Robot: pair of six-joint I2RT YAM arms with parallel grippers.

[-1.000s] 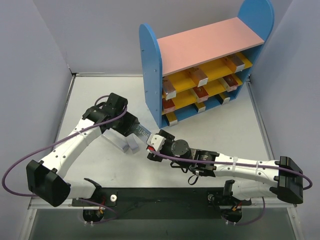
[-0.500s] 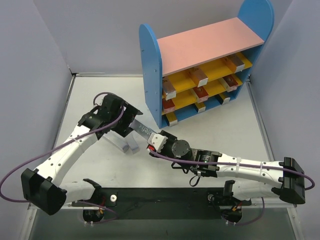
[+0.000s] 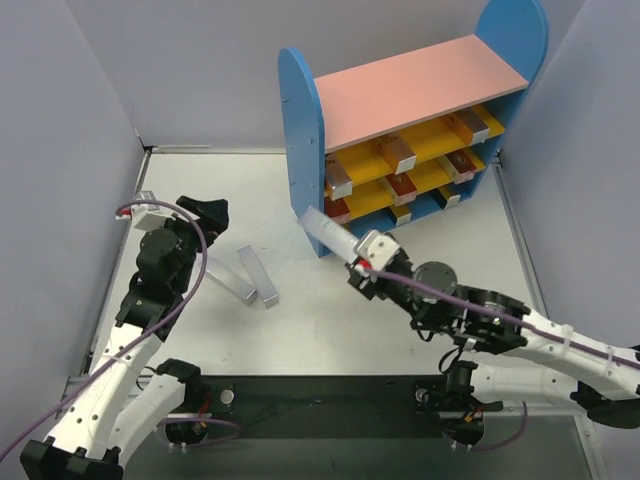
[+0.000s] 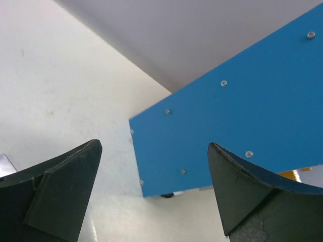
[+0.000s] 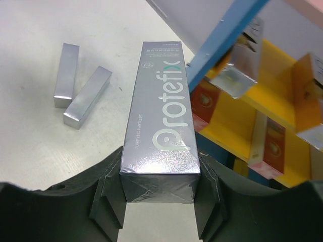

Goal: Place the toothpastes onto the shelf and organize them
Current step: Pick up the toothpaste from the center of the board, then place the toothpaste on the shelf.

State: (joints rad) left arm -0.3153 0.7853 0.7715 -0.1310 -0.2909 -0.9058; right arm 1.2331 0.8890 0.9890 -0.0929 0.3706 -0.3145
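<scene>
Only the right wrist view shows lettering Protefix on the silver toothpaste [image 5: 164,121] clamped in the right hand [image 5: 160,187]; the left hand [image 4: 151,194] is spread wide, empty

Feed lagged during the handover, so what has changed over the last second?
The left gripper let go of the silver toothpaste box and pulled back to the left, jaws open. The right gripper, shut on that box, carried it toward the shelf; its far end now sits by the front edge of the blue side panel. Unchanged: the two silver boxes lying on the table, and the boxes already shelved.
</scene>
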